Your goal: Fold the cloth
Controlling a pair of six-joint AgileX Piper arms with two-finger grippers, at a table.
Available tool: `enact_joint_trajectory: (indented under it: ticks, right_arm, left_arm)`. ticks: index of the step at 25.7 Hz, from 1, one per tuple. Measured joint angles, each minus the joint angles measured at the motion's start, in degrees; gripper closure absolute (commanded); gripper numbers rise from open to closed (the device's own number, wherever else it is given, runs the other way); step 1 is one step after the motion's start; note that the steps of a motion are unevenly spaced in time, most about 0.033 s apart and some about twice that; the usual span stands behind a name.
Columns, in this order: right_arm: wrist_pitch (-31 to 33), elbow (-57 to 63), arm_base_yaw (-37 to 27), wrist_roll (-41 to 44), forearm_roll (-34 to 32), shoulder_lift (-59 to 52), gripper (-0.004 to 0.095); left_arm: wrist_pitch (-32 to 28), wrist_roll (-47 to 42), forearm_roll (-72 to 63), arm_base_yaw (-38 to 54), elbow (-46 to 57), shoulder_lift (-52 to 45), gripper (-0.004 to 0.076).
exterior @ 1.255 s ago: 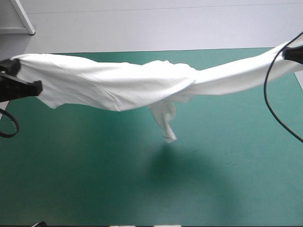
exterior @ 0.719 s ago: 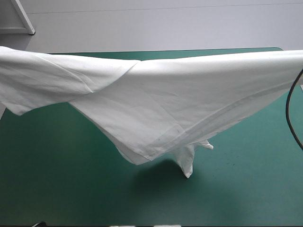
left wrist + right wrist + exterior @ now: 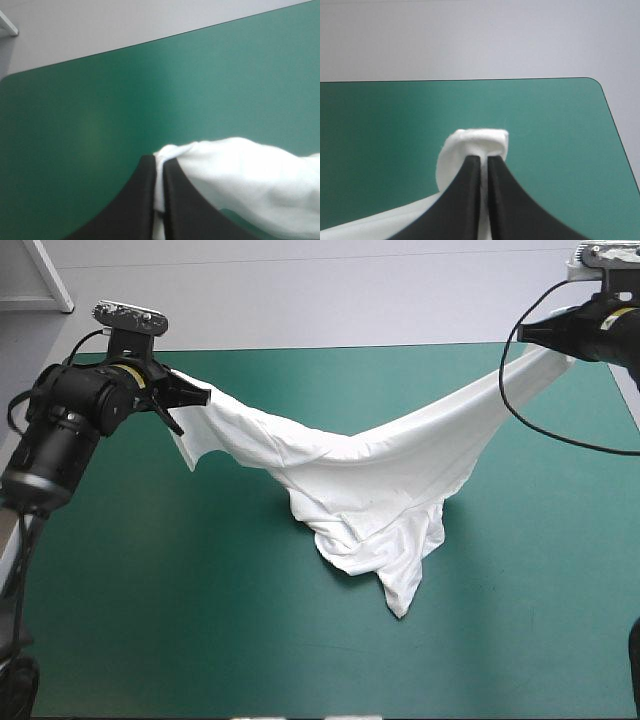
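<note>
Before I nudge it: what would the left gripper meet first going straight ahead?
Past the T-shirt the left gripper holds, probably just the teal-green cover; depth is unclear.

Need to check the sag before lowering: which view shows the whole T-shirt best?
The high view: the T-shirt hangs between the left gripper and right gripper, its middle sagging to the table. Each wrist view shows only the pinched cloth.
</note>
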Motion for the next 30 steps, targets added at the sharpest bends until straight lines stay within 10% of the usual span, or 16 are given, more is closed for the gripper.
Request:
enact_joint_trajectory:
  ticks: [11, 14, 19, 22, 30]
  right_arm:
    - [-14.0, 0.1, 0.0, -0.4, 2.3, 23.5, 0.0902]
    - [-13.7, 0.1, 0.0, -2.3, 5.4, 27.6, 0.0703]
    - [-10.2, 0.2, 0.0, -4.3, 8.0, 30.1, 0.005]
    - [-7.6, 0.2, 0.0, -5.0, 8.2, 28.7, -0.0027]
    - [4.3, 0.2, 0.0, -3.8, 9.3, 17.2, -0.001]
  left_arm:
    - [-30.8, 2.0, -8.5, 12.7, 0.1, 25.4, 0.072]
    - [-34.2, 2.0, -9.8, 12.7, 0.1, 28.6, 0.0615]
    - [-37.7, 2.7, -8.5, 12.7, 0.0, 31.1, 0.0302]
    - [-34.6, 2.8, -6.3, 12.7, -1.6, 31.0, 0.0175]
    - [-4.7, 6.3, -9.5, 12.7, -10.5, 22.6, 0.0178]
